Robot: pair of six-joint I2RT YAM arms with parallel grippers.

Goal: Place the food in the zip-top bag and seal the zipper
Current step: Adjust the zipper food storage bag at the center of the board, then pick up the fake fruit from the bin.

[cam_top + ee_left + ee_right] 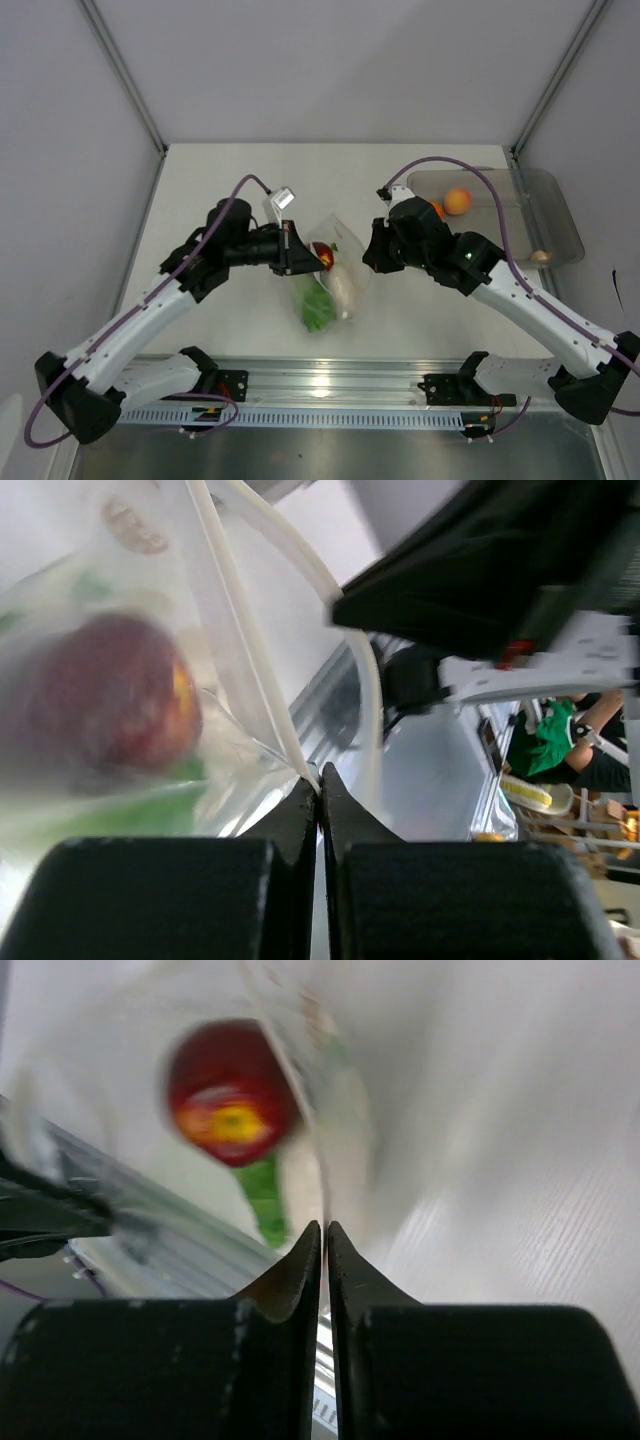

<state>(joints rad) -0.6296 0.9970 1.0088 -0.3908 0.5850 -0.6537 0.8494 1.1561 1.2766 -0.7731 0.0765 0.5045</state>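
I count one bag (347, 243) on the table (220, 180), holding three pieces: one red fruit (322, 256), one radish (343, 287) and one cabbage (317, 308). Three more lie in the single tray (562, 215) at far right: one peach fruit (437, 210), one orange half hidden behind the right arm (470, 255), and one beige piece (540, 256).

Both arms reach inward and face each other across the bag. The left gripper (319, 780) is clamped on the bag's left edge. The right gripper (323, 1230) sits at the bag's right edge, jaws together. That wrist view is too blurred for me to say whether film is caught between them.
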